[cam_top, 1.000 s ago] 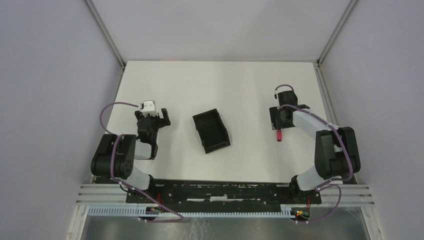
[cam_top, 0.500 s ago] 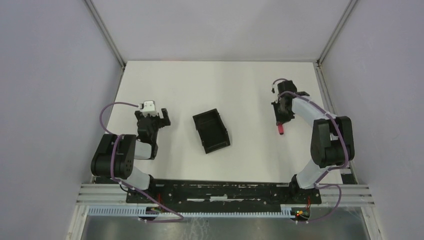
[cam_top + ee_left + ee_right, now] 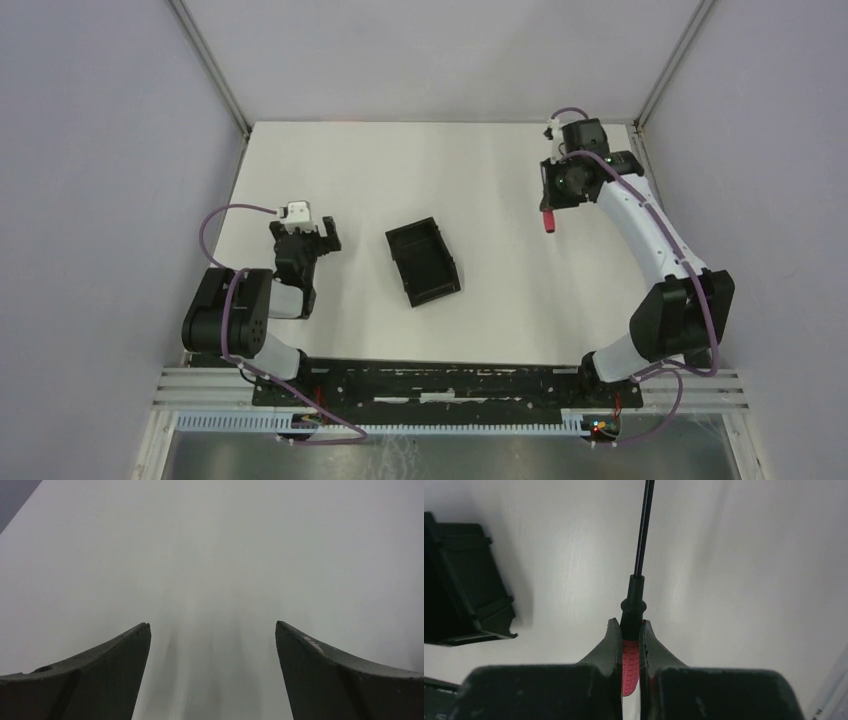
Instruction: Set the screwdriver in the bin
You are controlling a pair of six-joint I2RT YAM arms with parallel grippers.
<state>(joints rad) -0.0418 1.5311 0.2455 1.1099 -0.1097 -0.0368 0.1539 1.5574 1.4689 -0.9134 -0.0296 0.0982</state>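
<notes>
**Right wrist cam: claw clamped on the little screwdriver, bin's off to the side**

So the right gripper (image 3: 628,623) has its two fingers pinched tight around the screwdriver (image 3: 634,592). They're squeezing the red ribbed handle, which sits right in the slot between them. The dark collar pokes out just past the fingertips. The thin dark shaft runs straight on from there, away from the camera, and goes off the top edge of the frame, so I can't see the tip. White table (image 3: 734,580) is underneath it, though I can't tell how high the tool is off the surface.

The bin (image 3: 474,605) shows up at the left edge of the same view, black with low walls, well apart from the screwdriver. Nothing visible inside it from the part I can see.

From the top camera, the right arm is stretched out toward the far right corner of the table. Only a bit of red handle sticks out of the claw there. The bin sits near the middle of the table, angled, between the two arms.

The left gripper (image 3: 212,625) is spread wide open with nothing between its fingers, just bare table. It's parked on the left side, beside the bin but not touching it.
</notes>
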